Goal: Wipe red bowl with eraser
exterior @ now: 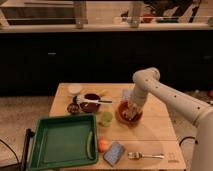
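The red bowl (123, 116), orange-red and shallow, sits on the wooden table (155, 135) right of the green cup (105, 118). My gripper (131, 111) reaches straight down into the bowl from the white arm (165, 94) that comes in from the right. The eraser is hidden; I cannot see it at the gripper or in the bowl.
A green tray (62, 142) fills the front left. A darker brown-red bowl (90, 104) with a white-handled utensil (102, 101) stands behind the cup. A blue-grey pad (114, 153), an orange ball (103, 145) and a fork (145, 155) lie near the front edge. A white bowl (75, 89) sits at the back left.
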You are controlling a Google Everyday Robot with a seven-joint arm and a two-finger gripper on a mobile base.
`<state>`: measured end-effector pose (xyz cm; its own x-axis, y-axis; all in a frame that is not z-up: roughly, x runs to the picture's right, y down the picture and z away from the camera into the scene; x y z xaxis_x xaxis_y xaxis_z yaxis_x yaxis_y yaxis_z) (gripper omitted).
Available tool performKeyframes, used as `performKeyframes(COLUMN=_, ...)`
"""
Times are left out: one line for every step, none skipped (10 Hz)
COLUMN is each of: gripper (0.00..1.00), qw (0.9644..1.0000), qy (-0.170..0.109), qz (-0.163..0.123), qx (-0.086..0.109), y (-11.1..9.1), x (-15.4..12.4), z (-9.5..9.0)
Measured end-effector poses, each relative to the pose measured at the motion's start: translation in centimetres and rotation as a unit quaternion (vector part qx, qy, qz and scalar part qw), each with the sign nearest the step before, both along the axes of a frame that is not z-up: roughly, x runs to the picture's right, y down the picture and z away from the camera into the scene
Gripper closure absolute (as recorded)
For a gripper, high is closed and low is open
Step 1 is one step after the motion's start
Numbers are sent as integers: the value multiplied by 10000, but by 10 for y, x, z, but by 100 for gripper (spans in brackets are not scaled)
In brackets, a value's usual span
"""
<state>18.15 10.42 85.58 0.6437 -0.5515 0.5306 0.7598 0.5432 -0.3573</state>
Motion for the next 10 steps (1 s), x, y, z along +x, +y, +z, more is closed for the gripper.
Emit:
performKeyframes(gripper=100, qw=10000, qy=5, qz=11, qx=43, y=-4, x=0, z=0)
performKeyframes(gripper=100, qw=10000, qy=-6, qz=26, qx=79, y=-9, x=-1, z=0)
performKeyframes(gripper=100, qw=9999, qy=-83, qz=26, qx=110, y=-14, x=-3, z=-1)
performKeyframes(gripper=100, qw=9999, qy=-138, qz=14, qx=101, y=-15, x=-4, z=-3)
performKeyframes(gripper=100, qw=9998, qy=-175, qz=-6, qx=72, y=-17, x=-5, z=-5)
performKeyframes(gripper=100, qw=9998, qy=-196, qz=-30, qx=40, y=-17, x=-6, z=-7)
performKeyframes(gripper=100, qw=9998, qy=-216, qz=-44, qx=24, y=-17, x=-7, z=-9)
performKeyframes(gripper=100, qw=9997, qy=-232, qz=-66, qx=11, y=-17, x=-9, z=-11)
performKeyframes(gripper=100, qw=9997, qy=-245, qz=-75, qx=7, y=-17, x=-10, z=-12)
performKeyframes(gripper=100, qw=9997, qy=-251, qz=-80, qx=3, y=-17, x=-10, z=-13)
